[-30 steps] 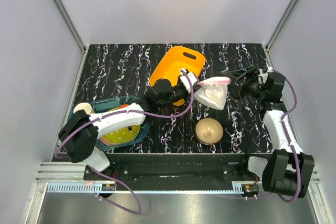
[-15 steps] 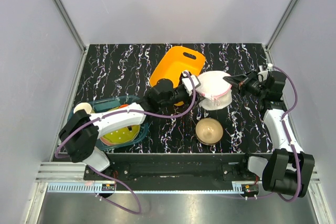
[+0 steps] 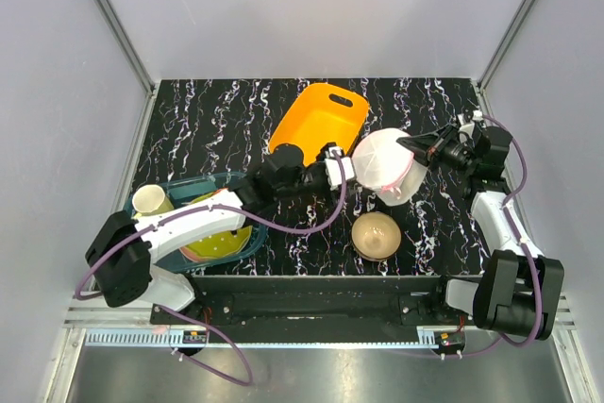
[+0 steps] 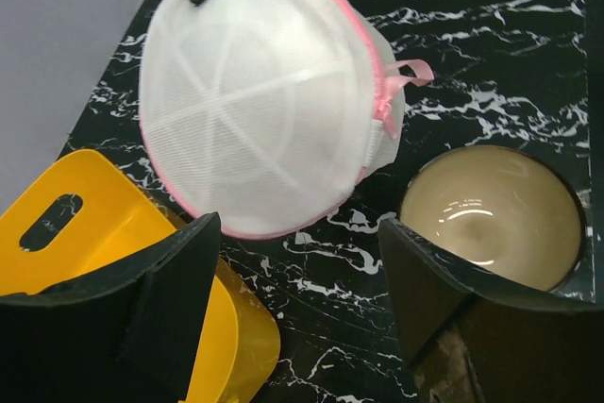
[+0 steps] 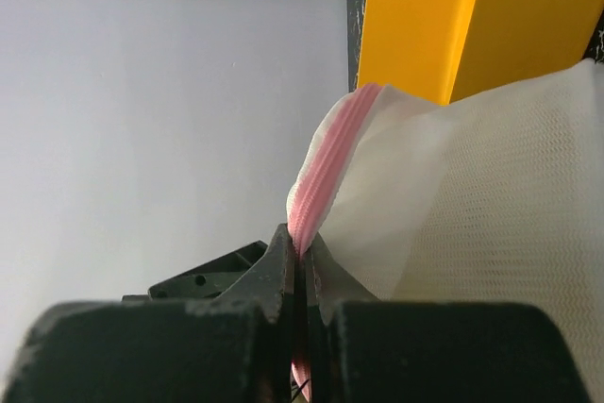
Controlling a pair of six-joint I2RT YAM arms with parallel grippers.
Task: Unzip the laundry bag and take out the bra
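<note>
Mesh of the laundry bag (image 3: 382, 162) shows white at about 3 o'clock from the middle of the bench (image 3: 208, 120), the dome tipped on edge with its rounded face toward the left hand (image 3: 346, 168). The right hand (image 3: 408, 150) meets the bag at its 2 o'clock rim. In the right wrist view its fingers (image 5: 274, 276) are pressed tight together on the pink zipper trim (image 5: 316, 186).

The left hand sits at the bag's 9 o'clock side, its fingers (image 4: 160, 299) spread wide with the bag's lower rim just beyond their tips; I cannot tell whether they touch it. A pink loop (image 4: 412, 71) sticks out from the trim.

The tan bowl (image 3: 375, 233) stands near the bag at 6 o'clock, and the orange basket (image 3: 319, 120) lies at 10 o'clock. What the mesh holds cannot be made out.
</note>
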